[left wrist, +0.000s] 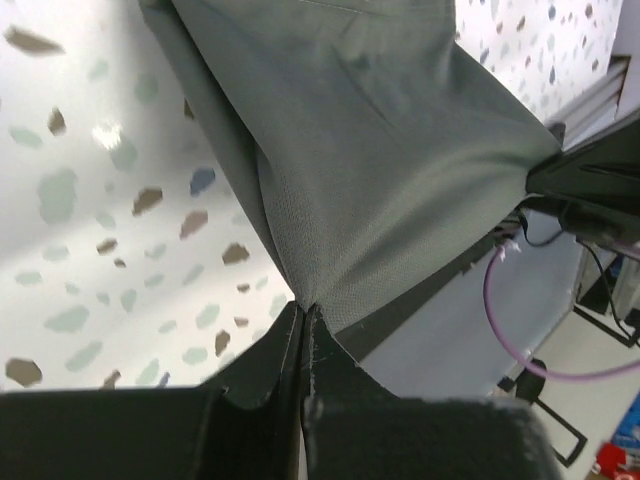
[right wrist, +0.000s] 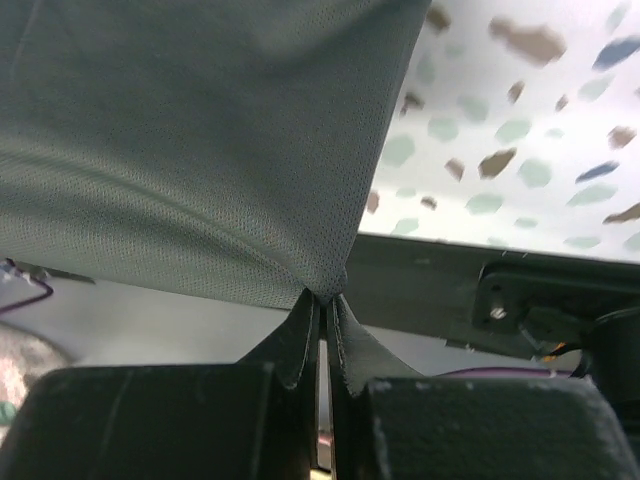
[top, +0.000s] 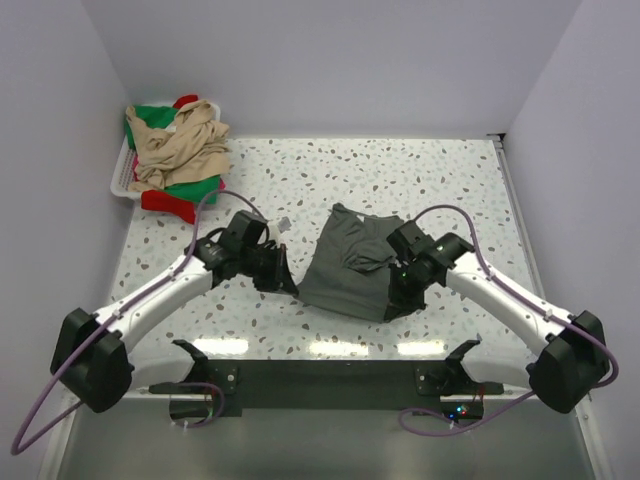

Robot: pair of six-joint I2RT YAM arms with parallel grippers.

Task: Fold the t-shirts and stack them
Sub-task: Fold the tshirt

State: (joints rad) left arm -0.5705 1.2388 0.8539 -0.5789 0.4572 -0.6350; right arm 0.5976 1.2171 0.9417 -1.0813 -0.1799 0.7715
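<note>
My left gripper and right gripper each pinch a near corner of the grey shirt, jaws closed tight. It looks light and limp, so I judge corners grip best

Overhead; both wrist close-ups on grey t-shirt

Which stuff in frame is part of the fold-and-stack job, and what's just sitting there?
Job:
- grey t-shirt, pinched at two corners by the left fingers and right fingers
- beige shirt, green shirt and red shirt, piled at the far left

Lying about:
- white basket under that pile
- speckled table
</note>
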